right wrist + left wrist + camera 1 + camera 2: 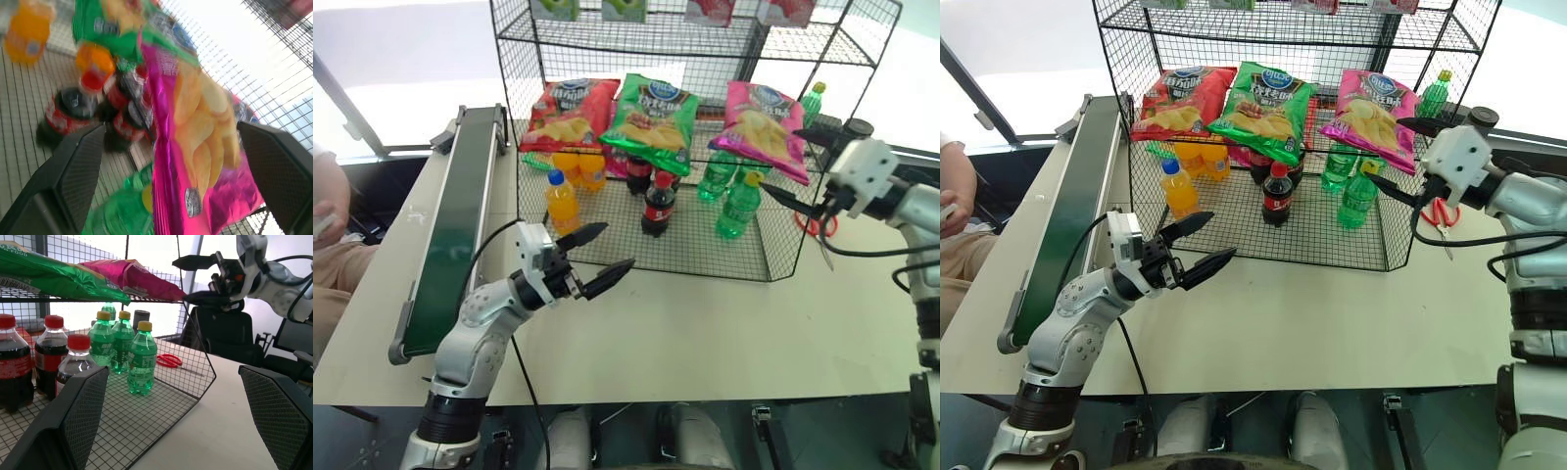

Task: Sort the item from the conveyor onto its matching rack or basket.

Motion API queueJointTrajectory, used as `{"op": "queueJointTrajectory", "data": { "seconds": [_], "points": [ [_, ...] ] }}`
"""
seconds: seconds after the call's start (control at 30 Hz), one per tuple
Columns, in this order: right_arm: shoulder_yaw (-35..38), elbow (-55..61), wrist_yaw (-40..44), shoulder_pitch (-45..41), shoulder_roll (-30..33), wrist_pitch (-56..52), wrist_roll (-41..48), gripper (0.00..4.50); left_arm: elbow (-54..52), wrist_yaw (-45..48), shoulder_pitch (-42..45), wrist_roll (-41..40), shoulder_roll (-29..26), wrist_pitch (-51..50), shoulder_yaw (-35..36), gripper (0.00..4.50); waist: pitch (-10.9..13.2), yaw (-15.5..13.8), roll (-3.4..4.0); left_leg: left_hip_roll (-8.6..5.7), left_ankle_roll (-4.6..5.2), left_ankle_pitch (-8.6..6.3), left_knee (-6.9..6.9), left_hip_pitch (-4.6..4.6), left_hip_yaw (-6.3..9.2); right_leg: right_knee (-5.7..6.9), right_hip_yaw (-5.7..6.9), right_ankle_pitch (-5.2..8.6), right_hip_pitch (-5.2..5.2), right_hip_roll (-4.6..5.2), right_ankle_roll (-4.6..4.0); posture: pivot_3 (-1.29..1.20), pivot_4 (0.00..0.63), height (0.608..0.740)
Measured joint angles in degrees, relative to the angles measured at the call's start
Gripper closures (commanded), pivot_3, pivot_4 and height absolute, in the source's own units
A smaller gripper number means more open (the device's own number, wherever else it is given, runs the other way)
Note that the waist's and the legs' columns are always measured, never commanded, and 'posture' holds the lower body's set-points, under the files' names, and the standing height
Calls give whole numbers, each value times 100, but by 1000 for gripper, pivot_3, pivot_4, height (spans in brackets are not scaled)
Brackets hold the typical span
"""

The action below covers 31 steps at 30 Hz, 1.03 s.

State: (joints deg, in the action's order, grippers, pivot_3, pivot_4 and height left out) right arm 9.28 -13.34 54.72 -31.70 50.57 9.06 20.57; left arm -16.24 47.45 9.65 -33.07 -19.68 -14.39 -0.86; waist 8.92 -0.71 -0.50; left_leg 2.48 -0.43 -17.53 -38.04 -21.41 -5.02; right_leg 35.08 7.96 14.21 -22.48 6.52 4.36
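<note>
- Fingers of the right gripper are spread wide with nothing between them, level with the lower edge of the pink crisp bag and just off its right corner; one finger sits above, one below.
- Fingers of the left gripper are also spread wide and empty, over the bare worktop in front of the rack's floor tier.
- Pink crisp bag: glossy magenta, with a round blue logo near its top and yellow crisps pictured across its middle. The writing on it cannot be read. It lies sloped on the middle shelf of the black wire rack, at the right end of the row.
- To its left on the same shelf lie a green bag and a red bag, each with the same round blue logo; their lettering is too small to make out.
- Below, on the rack's floor tier, stand orange drink bottles, dark cola bottles with red labels and green bottles with yellow caps. No label text is readable.
- Small packets hang along the rack's top edge.
- Dark green conveyor runs along the worktop's left side, with nothing on its belt.
- Red-handled scissors lie on the worktop just right of the rack.
- At the far left edge, a person's arm shows.
</note>
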Motion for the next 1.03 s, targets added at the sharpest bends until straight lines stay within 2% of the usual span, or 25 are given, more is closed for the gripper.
{"op": "queueJointTrajectory", "data": {
  "seconds": [0.13, 0.23, 0.47, 0.77, 0.87, 1.03],
  "points": [
    [480, 1376, -492, 178, -75, -1474, 1061, 35, 48, 57, 19, 8, -126, 22, 18, 0, -1, 7, 2, 7, 17, -10, 0, 2, 3, 1, 3, -1, 0, -3, -3, 0, 150, 740],
    [534, 2300, -746, 606, -222, -2259, 1553, 35, 70, 95, 31, 7, -332, 23, 218, 0, -2, -1, 1, 7, 19, -12, 0, 0, 4, -1, 5, -1, 0, -3, -4, 0, 150, 740],
    [732, 3808, -873, 2549, -278, -3464, 2333, 35, 162, 356, -197, 9, -1170, 70, 851, 0, -2, -11, 0, -1, 31, -19, 1, -8, 3, -8, 6, -1, -4, 5, -3, 0, 150, 740],
    [1354, 3899, -551, 4002, -316, -3605, 2291, 35, 502, 328, -660, 244, -1893, 71, 1540, 0, -2, -2, -1, 1, 32, -20, 2, -7, 2, -6, 3, 1, -10, 1, -4, 0, 150, 740],
    [1658, 3602, -301, 4311, -274, -3452, 2096, 35, 620, 348, -999, 305, -2104, 79, 1813, 0, -3, -4, -1, 1, 33, -21, 3, -7, 0, -6, 2, 1, -11, 1, -4, 0, 150, 740],
    [1799, 3310, 21, 4477, -272, -3212, 1823, 35, 869, 432, -1252, 380, -2129, 219, 2037, 0, -2, -8, -1, 2, 32, -21, 4, -7, 1, -8, 2, 11, -13, 2, -21, 0, 150, 740]
  ]
}}
